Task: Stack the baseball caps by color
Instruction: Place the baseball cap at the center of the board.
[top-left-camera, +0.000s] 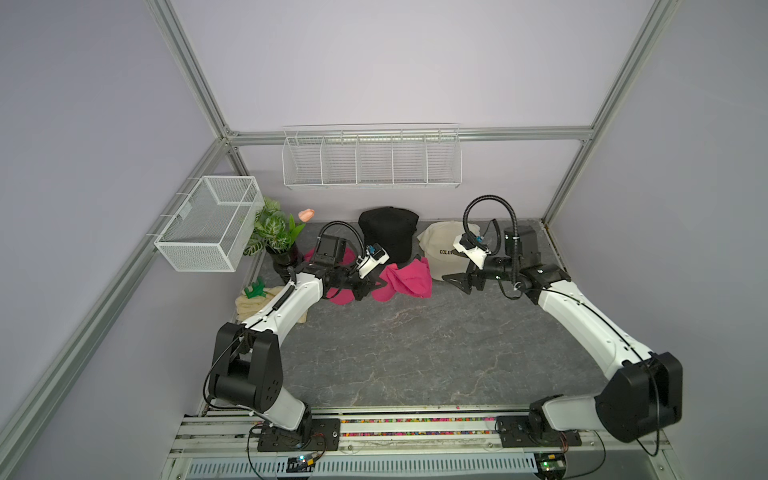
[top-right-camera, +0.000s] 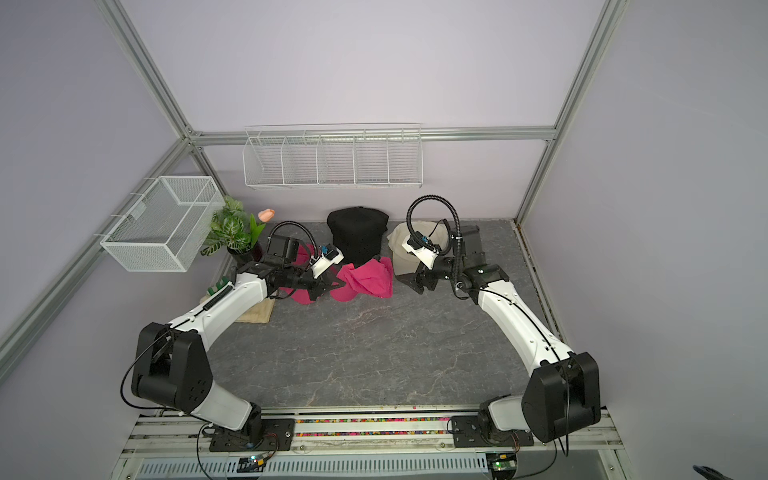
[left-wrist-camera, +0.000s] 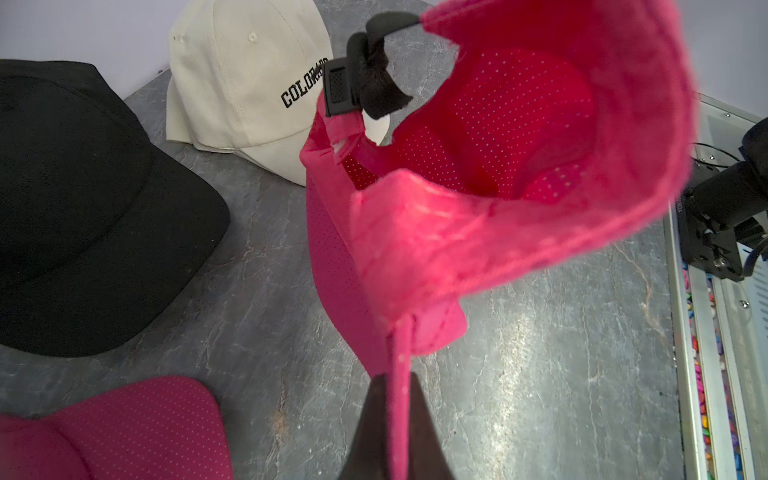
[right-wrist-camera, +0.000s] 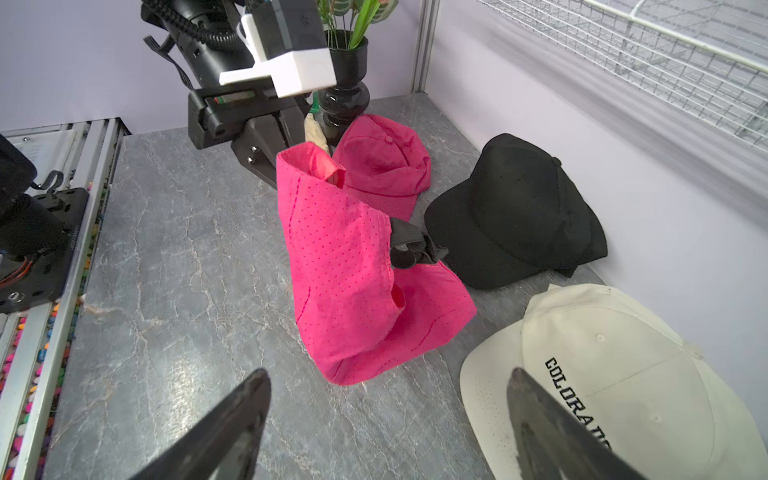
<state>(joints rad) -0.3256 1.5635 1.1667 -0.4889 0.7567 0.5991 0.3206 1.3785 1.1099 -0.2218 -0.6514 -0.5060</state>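
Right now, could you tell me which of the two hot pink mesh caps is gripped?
The crumpled hot pink mesh cap, pinched by the left fingers; the other pink cap sits free beside the black vase.

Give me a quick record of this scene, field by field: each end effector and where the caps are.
left end effector: shut, pinching the edge of the pink cap
right end effector: open, empty
pink cap: crumpled, held above the table
second pink cap: on the table near the black vase
black cap: by the back wall
cream cap: by the back wall, COLORADO lettering
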